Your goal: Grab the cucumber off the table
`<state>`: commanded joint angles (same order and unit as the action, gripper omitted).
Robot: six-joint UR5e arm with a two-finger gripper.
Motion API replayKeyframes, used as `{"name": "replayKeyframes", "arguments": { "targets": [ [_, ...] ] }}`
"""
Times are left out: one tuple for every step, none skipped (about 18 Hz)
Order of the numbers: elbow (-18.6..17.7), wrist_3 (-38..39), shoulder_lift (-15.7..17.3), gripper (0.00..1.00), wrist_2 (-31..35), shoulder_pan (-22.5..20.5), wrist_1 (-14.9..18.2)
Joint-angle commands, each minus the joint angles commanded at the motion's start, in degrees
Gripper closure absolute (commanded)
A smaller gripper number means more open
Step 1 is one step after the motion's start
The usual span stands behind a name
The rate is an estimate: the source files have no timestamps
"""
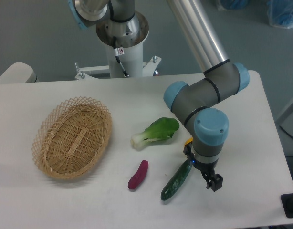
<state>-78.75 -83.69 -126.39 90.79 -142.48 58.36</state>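
The cucumber [176, 181], dark green and glossy, lies slanted on the white table [89, 205] near its front edge. My gripper [202, 173] points down over the cucumber's upper right end. It is open: one dark finger [215, 182] stands to the right of the cucumber, and the other is mostly hidden at the cucumber's tip. The cucumber rests on the table and nothing is held.
A light green bok choy [157, 132] lies just behind the cucumber, and a short purple vegetable [138, 174] lies to its left. A wicker basket [73, 136] sits at the left. The arm's base column [123, 43] stands at the back.
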Motion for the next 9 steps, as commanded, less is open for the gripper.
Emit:
{"name": "replayKeyframes", "arguments": {
  "targets": [
    [-0.61, 1.94, 0.09, 0.00, 0.00, 0.53, 0.00],
    [-1.57, 3.87, 0.35, 0.00, 0.00, 1.14, -0.09],
    [-2.45, 5.72, 0.53, 0.00, 0.00, 1.93, -0.26],
    [-3.33, 9.13, 0.35, 0.00, -0.09, 2.64, -0.52],
    [-3.69, 11.42, 0.09, 0.00, -0.26, 2.82, -0.61],
    [-3.69, 13.27, -0.17, 0.00, -0.35, 2.99, -0.61],
    [-3.61, 14.25, -0.44, 0.00, -0.44, 3.52, -0.70],
    [-3.52, 14.61, -0.87, 0.00, -0.44, 3.87, -0.70],
    [-3.26, 14.70, -1.23, 0.00, -0.35, 3.87, -0.70]
  ]
}}
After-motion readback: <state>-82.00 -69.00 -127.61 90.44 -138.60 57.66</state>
